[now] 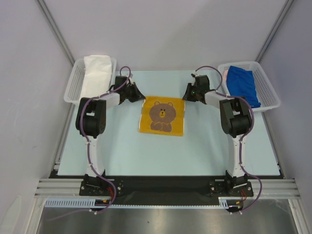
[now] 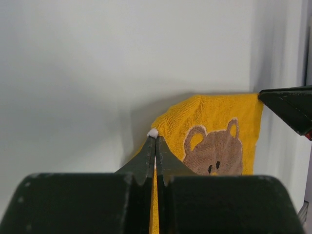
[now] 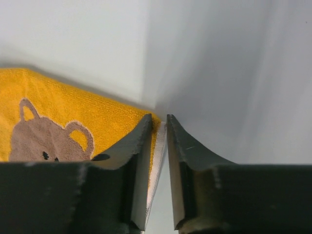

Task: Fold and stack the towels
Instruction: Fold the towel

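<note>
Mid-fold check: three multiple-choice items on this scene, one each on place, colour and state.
1. The blue towel lies: A on the table; B in the right basket; C in a gripper.
2. The towel in the left basket is: A white; B pink; C brown.
3. The left gripper is: A wide open; B shut on the bear towel corner; C gripping a basket.
B, blue cloth fills that basket; A, a white towel shows there; B, its fingers meet on the yellow corner.
</note>
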Robot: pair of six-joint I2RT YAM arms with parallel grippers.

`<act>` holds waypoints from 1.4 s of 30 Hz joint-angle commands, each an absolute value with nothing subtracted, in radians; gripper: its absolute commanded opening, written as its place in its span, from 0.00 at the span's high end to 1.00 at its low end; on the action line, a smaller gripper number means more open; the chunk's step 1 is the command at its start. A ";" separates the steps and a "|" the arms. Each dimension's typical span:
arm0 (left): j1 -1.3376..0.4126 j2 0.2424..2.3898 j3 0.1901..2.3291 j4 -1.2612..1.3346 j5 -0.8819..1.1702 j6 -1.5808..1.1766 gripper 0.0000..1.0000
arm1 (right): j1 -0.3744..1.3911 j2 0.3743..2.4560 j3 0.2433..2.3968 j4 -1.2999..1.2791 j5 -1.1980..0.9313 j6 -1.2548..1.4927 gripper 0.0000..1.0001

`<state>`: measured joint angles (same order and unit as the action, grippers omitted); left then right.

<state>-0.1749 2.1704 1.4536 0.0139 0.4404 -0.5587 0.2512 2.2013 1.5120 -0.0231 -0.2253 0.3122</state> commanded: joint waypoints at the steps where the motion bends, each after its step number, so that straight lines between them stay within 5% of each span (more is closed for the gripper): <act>1: -0.169 2.161 1.482 0.049 0.443 -0.561 0.99 | 0.258 2.206 1.551 -0.037 -0.221 0.301 0.78; 7: -0.169 2.112 1.445 0.124 0.416 -0.551 1.00 | 0.253 2.174 1.548 -0.017 -0.213 0.299 0.87; 42: -0.178 1.677 0.891 0.390 0.272 -0.649 0.99 | 0.348 1.717 1.077 0.167 -0.092 0.370 0.89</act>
<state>-0.1783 1.7557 0.9272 0.3164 0.3149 -0.6292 0.3405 1.7878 1.1038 0.1154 -0.1406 0.3485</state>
